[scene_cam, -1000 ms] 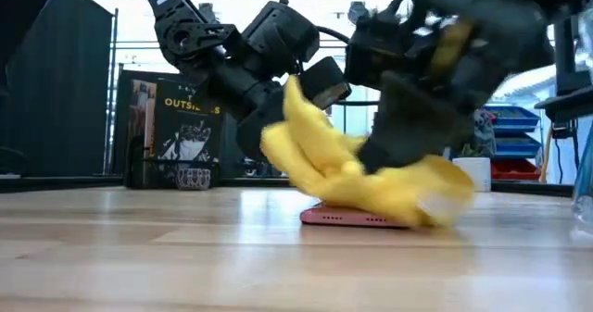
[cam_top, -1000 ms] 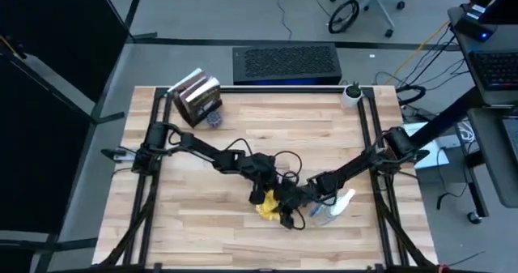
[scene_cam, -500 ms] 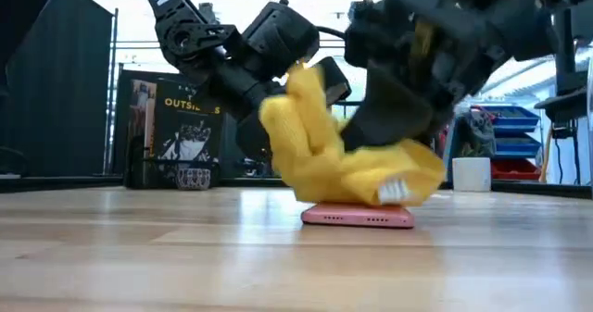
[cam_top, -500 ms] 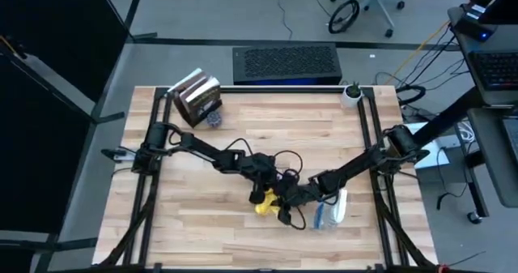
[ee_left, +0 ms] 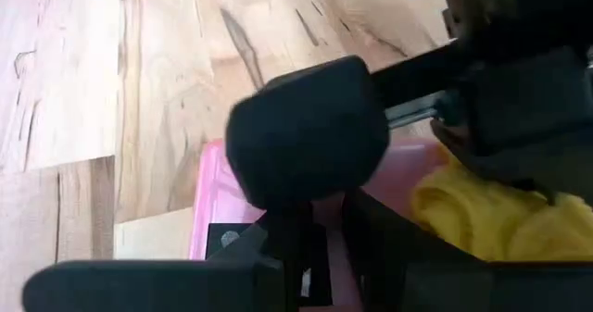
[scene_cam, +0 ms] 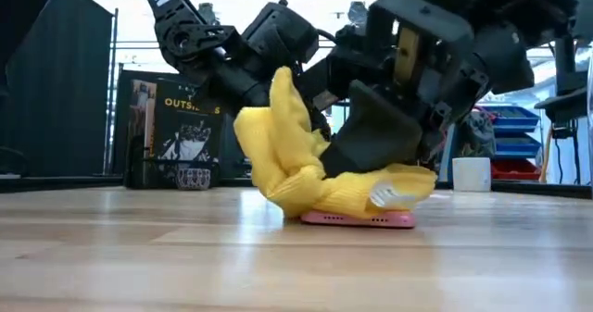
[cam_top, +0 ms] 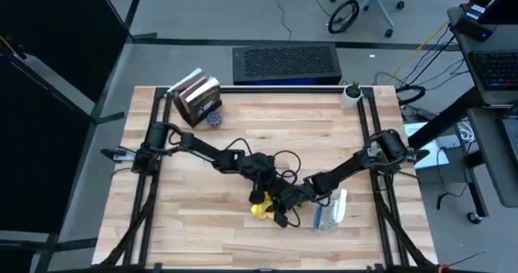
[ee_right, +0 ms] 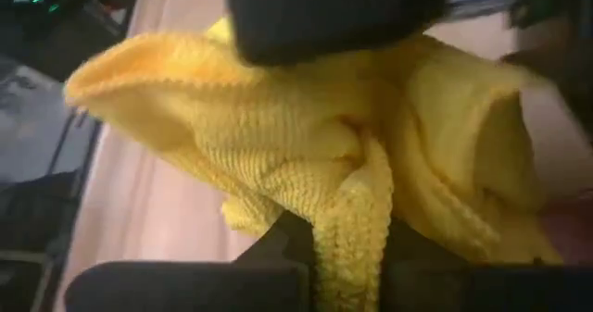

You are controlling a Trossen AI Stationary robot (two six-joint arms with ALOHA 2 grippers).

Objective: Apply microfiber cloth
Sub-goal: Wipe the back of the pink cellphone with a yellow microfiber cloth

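Right gripper clenched on microfiber cloth, pressing bunched cloth onto pink-edged smartphone at table centre-front. Cloth covers only one end of phone; only its pink rim visible in low view. Left gripper just beside cloth, at phone's other end; finger tips over phone. Spray bottle lies near, partly masked by right arm. Wooden table beneath.

cloth: bright yellow, knit rib texture, white tag | phone: pink edge, centre frame | arms: matte black | table: pale wood planks, darker grain streaks | spray bottle: clear, blue liquid, lower right | cup: white | book: black, orange lettering, left
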